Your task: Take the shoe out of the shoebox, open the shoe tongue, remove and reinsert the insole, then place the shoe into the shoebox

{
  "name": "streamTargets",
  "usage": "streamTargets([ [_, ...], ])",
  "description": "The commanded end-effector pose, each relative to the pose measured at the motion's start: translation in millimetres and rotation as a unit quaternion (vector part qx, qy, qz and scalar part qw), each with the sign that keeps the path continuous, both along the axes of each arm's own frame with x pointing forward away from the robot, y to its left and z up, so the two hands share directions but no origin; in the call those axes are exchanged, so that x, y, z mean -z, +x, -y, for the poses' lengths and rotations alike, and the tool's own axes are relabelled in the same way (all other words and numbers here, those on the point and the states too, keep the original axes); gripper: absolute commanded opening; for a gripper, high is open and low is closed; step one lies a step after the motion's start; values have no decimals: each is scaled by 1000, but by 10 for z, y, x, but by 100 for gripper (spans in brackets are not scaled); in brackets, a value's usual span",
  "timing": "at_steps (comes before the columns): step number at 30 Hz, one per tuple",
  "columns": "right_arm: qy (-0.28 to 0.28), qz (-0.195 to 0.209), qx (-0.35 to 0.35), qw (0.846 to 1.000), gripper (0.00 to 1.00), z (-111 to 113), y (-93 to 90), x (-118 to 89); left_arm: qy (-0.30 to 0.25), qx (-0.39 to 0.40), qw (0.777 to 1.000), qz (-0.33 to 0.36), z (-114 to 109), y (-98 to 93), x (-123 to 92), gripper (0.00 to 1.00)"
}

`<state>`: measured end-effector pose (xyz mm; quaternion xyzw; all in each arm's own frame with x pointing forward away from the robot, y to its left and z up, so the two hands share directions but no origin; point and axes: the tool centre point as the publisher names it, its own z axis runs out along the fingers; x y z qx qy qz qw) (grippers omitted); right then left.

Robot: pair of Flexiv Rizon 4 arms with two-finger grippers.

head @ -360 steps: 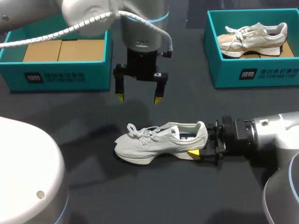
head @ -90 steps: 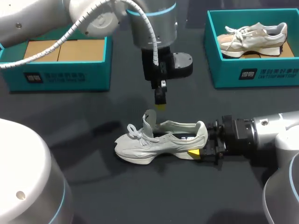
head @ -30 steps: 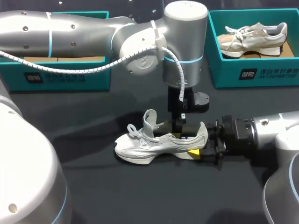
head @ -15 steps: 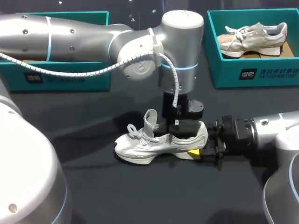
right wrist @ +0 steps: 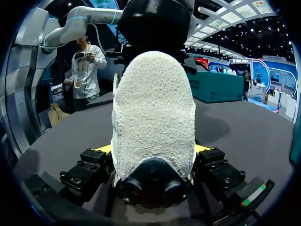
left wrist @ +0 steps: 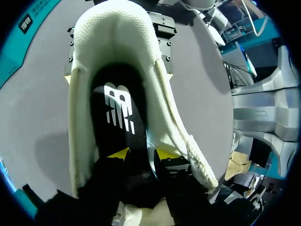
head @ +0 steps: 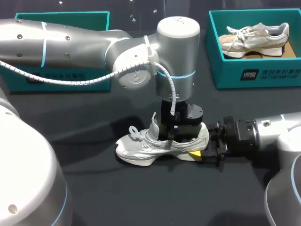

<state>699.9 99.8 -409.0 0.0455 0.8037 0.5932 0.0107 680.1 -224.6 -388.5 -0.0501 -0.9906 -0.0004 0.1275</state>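
A pale grey shoe (head: 141,147) lies on its sole on the dark table, its tongue (head: 153,123) pulled up. My left gripper (head: 175,136) points straight down into the shoe's opening. In the left wrist view, that gripper (left wrist: 142,154) stands open by a narrow gap, its yellow fingertips (left wrist: 118,153) on the black insole (left wrist: 116,110). My right gripper (head: 201,147) is at the heel. In the right wrist view it (right wrist: 153,150) is shut on the heel of the shoe (right wrist: 154,117), one finger on each side.
A teal shoebox (head: 263,73) at the back right holds a second, beige shoe (head: 256,38). Another teal box (head: 70,77) stands at the back left, mostly hidden behind my left arm. The table in front of the shoe is bare.
My left gripper has come down into the shoe's opening and its fingers, shut a second ago, have parted. The shoe and my right gripper have not moved.
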Motion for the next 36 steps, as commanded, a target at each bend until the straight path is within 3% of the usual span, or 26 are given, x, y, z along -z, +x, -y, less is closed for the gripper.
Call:
streamTargets([
  [1, -1, 0, 0, 1000, 0, 6, 4, 1, -3, -1, 1000, 18, 15, -63, 80, 36],
  [12, -1, 0, 0, 1000, 0, 6, 4, 1, -16, 0, 995, 99, 41, 41, 281, 42],
  [16, -1, 0, 0, 1000, 0, 6, 4, 1, -5, -11, 993, 118, 67, 152, 362, 32],
  [23, -1, 0, 0, 1000, 0, 6, 4, 1, 1, -26, 992, 126, 48, 305, 387, 2],
  [36, -1, 0, 0, 1000, 0, 6, 4, 1, -51, -63, 993, 82, -157, 346, 206, 0],
])
